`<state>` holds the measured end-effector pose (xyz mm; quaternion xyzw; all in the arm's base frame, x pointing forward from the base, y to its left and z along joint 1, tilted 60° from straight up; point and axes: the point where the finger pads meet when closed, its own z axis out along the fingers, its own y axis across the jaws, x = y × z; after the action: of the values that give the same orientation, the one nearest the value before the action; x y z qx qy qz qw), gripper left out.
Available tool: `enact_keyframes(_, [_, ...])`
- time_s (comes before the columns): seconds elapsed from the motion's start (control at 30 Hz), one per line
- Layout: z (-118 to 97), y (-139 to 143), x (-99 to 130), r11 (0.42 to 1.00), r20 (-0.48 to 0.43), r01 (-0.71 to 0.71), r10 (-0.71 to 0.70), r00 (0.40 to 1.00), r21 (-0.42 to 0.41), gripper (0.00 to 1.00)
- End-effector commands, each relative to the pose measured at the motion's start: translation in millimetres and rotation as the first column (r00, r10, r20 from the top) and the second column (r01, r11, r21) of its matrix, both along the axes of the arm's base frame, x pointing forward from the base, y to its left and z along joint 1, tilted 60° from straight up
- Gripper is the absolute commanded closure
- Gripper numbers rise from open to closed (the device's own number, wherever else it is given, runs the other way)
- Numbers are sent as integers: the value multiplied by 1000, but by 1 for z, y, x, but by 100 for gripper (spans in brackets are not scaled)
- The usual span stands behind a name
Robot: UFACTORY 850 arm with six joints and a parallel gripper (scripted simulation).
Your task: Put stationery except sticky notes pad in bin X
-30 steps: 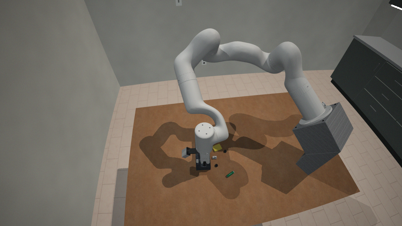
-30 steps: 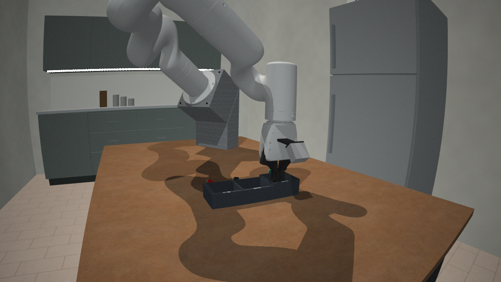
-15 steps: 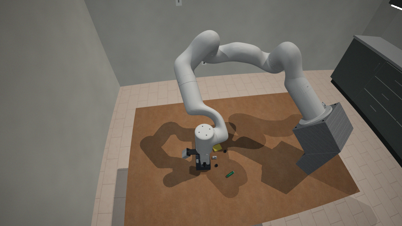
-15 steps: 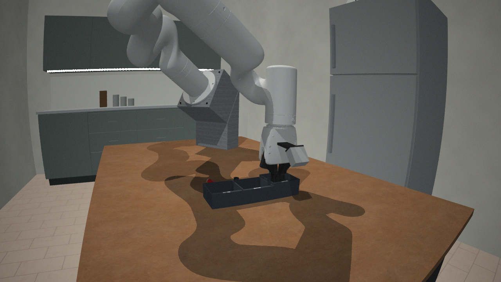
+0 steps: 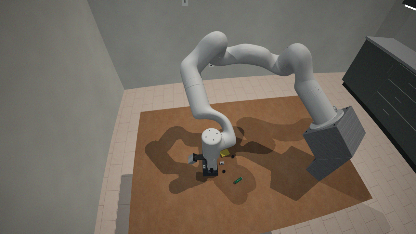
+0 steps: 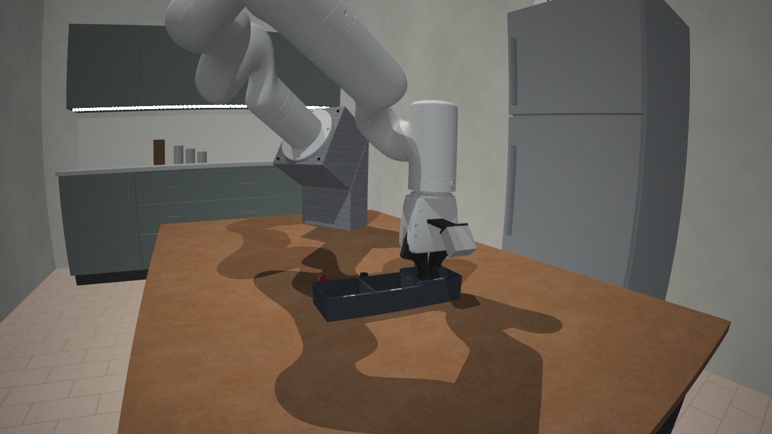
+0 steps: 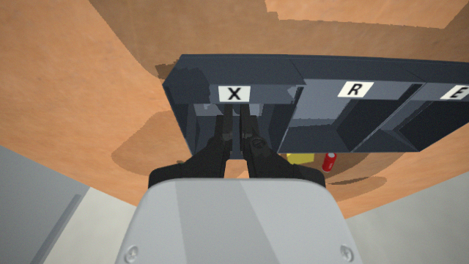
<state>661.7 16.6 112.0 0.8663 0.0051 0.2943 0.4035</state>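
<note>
A dark row of three bins (image 5: 210, 174) (image 6: 377, 304) (image 7: 238, 70) stands on the brown table, labelled X (image 7: 234, 93), R (image 7: 355, 89) and E (image 7: 454, 93). My gripper (image 6: 429, 272) (image 7: 236, 113) points straight down, slightly open and empty, with its fingertips inside the X bin. I see nothing else in that bin. A yellow pad of sticky notes (image 5: 224, 152) (image 7: 300, 158) lies just behind the bins. A small red cylinder (image 7: 329, 161) (image 6: 322, 278) lies beside it. A green stick-like thing (image 5: 238, 180) lies on the table apart from the bins.
A small white and grey thing (image 5: 221, 163) and two small black things (image 5: 232, 156) (image 5: 223, 171) lie near the bins. The arm's grey base block (image 5: 334, 142) stands at the table's far side. A fridge (image 6: 588, 134) stands beside the table.
</note>
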Motion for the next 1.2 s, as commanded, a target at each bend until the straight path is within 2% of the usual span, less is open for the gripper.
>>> enact_keyframes(0.0, [0,1,0,1000,1,-1,1,1000,0,93])
enact_keyframes(0.57, [0,1,0,1000,1,-1,1,1000,0,93])
enact_keyframes(1.17, [11,15,-11,1000,1,-1,1,1000,0,93])
